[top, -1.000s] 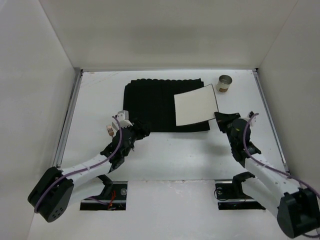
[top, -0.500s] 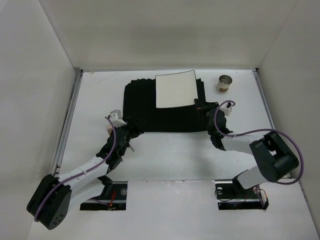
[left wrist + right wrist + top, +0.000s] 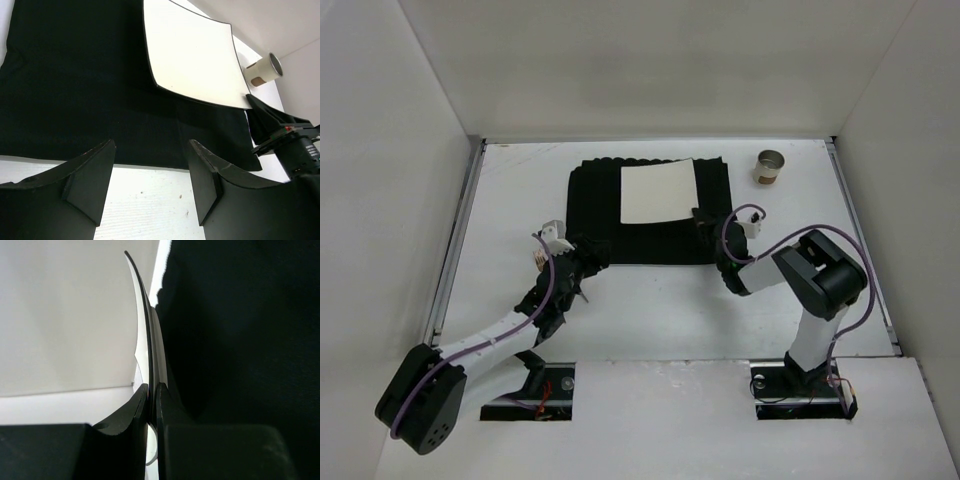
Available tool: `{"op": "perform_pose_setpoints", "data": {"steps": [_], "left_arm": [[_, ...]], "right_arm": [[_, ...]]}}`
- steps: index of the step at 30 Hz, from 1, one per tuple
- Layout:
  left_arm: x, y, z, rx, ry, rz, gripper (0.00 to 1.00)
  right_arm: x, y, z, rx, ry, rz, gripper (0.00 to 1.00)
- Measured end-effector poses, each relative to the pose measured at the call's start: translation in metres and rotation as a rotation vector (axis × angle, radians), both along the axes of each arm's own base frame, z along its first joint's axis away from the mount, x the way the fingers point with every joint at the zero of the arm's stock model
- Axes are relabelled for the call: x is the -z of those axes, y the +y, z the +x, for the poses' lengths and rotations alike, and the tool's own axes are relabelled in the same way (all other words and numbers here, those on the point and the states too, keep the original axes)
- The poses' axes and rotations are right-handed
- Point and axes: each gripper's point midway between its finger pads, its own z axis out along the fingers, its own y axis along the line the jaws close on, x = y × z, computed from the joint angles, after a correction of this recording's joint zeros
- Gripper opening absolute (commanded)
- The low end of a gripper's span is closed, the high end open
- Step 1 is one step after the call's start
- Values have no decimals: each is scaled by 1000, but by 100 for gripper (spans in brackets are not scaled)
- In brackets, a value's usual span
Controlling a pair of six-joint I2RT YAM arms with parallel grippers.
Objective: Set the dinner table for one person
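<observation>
**Plate over the mat, not yet let go**

- The dinner table (image 3: pixel 650 300): a white top filling the whole floor of the walled bay, with both arm bases at its near edge. Everything else sits on its far half.
- Black placemat (image 3: pixel 595 215): lies flat, centred left to right, toward the far side. This step looks done.
- White square plate (image 3: pixel 658 191): over the far middle part of the placemat, slightly askew to the mat's edges. The wrist view shows it edge-on and bowed. I cannot tell whether it rests flat on the cloth or hangs just above it.
- Paper cup (image 3: pixel 770 166): upright on bare table at the far right, off the mat and well apart from the plate. It looks untouched.
- Right gripper (image 3: pixel 704 222): fingers pressed together on the plate's near right corner, pinching the thin rim between them.
- Left gripper (image 3: pixel 151 150): fingers spread partway with nothing between them, hovering over the mat's near left edge. It seems idle.

Judged progress: less than halfway. The mat is laid and the plate is roughly in place but unreleased. What is left is to free the plate, perhaps square and centre it, and bring the cup beside the mat. A fork lies beside the left gripper, but no napkin is in view, so I cannot say whether one belongs to this setting.
</observation>
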Motion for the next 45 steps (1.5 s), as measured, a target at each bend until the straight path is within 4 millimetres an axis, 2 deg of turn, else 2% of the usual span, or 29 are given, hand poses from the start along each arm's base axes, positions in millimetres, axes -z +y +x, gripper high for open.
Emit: {"op": "perform_pose_setpoints", "data": {"steps": [8, 20, 24, 27, 32, 36, 45], "left_arm": [[9, 0, 0, 0, 23, 15, 57], [10, -2, -1, 5, 27, 19, 57], [10, -3, -1, 8, 27, 19, 57], [10, -3, -1, 9, 27, 19, 57], [10, -4, -2, 12, 27, 19, 57], [10, -5, -2, 14, 27, 19, 57], [11, -7, -3, 21, 29, 20, 57]], "right_arm": [[49, 13, 10, 5, 80, 56, 1], [52, 20, 12, -9, 80, 121, 11], [50, 18, 14, -22, 82, 154, 18], [45, 15, 18, -36, 69, 196, 27], [34, 12, 22, -62, 45, 240, 32], [36, 12, 22, -80, 58, 241, 33], [48, 13, 15, -96, 101, 232, 52]]}}
